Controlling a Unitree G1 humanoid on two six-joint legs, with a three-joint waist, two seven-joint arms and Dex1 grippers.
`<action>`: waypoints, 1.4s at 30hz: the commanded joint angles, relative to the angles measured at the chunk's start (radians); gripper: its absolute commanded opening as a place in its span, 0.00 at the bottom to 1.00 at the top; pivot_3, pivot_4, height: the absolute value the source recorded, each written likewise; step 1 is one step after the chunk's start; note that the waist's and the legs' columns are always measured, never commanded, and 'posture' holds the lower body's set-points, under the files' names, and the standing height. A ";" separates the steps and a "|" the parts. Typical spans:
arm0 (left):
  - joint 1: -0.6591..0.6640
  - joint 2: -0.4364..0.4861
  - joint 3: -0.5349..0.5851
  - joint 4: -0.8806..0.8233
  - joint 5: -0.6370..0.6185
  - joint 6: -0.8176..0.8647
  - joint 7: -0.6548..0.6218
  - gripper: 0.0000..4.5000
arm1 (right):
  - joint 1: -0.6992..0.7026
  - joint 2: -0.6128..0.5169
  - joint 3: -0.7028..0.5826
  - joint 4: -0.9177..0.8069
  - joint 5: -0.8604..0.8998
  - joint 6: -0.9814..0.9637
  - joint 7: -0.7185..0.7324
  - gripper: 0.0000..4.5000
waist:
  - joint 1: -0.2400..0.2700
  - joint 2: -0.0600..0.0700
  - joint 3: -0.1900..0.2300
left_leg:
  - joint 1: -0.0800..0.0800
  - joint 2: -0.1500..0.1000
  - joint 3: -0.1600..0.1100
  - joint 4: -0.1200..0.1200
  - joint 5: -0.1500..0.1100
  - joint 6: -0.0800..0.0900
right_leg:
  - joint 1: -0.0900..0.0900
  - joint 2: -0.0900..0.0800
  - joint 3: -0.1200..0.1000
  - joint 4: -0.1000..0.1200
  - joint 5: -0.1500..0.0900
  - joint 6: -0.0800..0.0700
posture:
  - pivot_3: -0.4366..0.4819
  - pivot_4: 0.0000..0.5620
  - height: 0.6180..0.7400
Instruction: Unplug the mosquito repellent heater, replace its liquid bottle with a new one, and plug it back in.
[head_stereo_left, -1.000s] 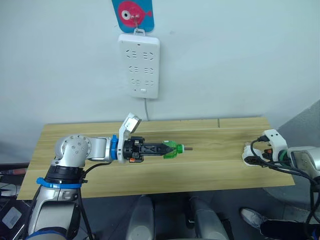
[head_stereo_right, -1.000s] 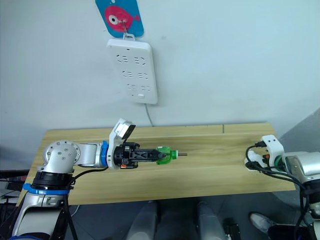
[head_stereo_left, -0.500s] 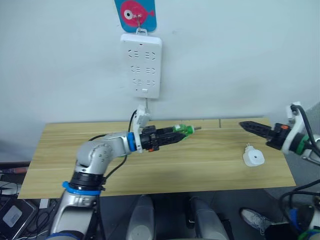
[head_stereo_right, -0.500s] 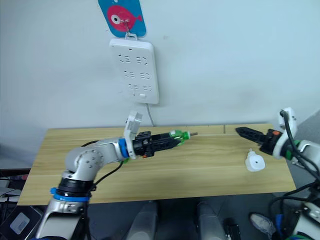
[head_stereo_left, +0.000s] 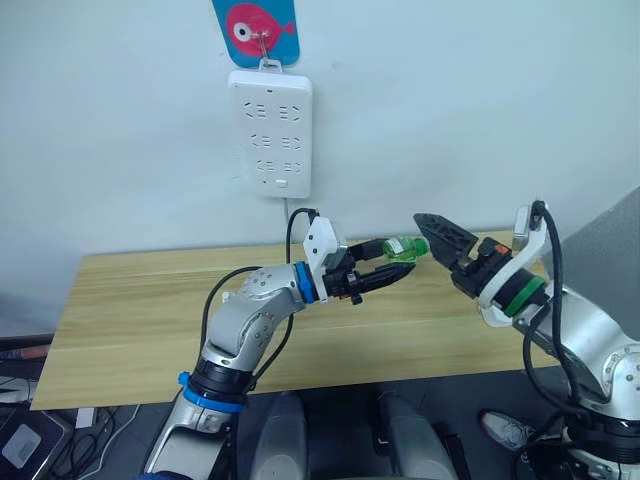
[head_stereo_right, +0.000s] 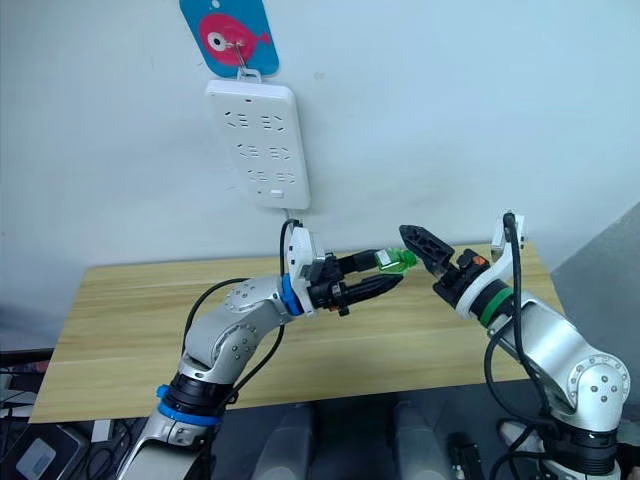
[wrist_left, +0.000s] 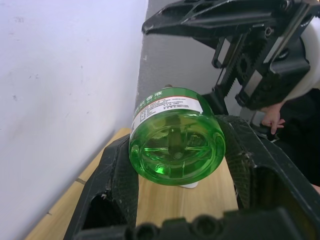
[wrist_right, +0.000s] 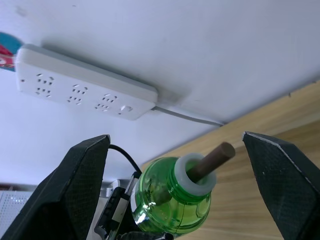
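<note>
A green liquid bottle (head_stereo_left: 403, 246) with a white collar and brown wick (wrist_right: 212, 159) is held level above the table. My left gripper (head_stereo_left: 393, 259) is shut on its base, with black fingers (wrist_left: 119, 172) on both sides of the round green bottom (wrist_left: 176, 145). My right gripper (head_stereo_left: 434, 246) is open just right of the bottle's neck. In the right wrist view the wick end lies between its spread fingers (wrist_right: 84, 184), touching neither. The mosquito repellent heater is hidden.
A white power strip (head_stereo_left: 270, 133) hangs on the wall under a blue fish sign (head_stereo_left: 255, 20). Its cable (head_stereo_left: 291, 214) drops behind the wooden table (head_stereo_left: 130, 300). A person's hand (wrist_left: 271, 119) shows past the right gripper in the left wrist view.
My left arm has carried the bottle to the right. My right gripper has swung left from the table's right end and now faces the bottle's neck, open. The camera has shifted.
</note>
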 joint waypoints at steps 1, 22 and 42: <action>-0.006 -0.015 -0.001 -0.046 -0.004 -0.012 0.005 0.50 | -0.004 0.004 0.038 -0.055 0.025 -0.070 -0.024 0.99 | 0.000 0.000 0.000 | 0.000 0.000 0.000 0.000 0.000 0.000 | 0.000 0.000 0.000 0.000 0.000 0.000 | 0.74 0.48 1.00; 0.015 -0.027 -0.018 -0.088 -0.007 0.010 0.019 0.50 | 0.046 -0.012 0.107 -0.110 0.025 -0.189 -0.024 0.18 | 0.002 0.000 0.000 | 0.000 0.000 0.000 0.000 0.000 0.000 | 0.000 0.000 0.000 -0.001 0.000 0.000 | 0.74 0.46 1.00; -0.083 0.268 -0.123 0.033 0.176 -0.179 -0.344 1.00 | 0.157 -0.326 0.446 0.303 -1.488 -0.597 0.615 0.18 | 0.011 0.000 -0.001 | 0.001 0.000 0.001 0.000 0.000 0.000 | 0.000 0.000 0.000 -0.002 -0.001 -0.001 | 0.75 0.44 1.00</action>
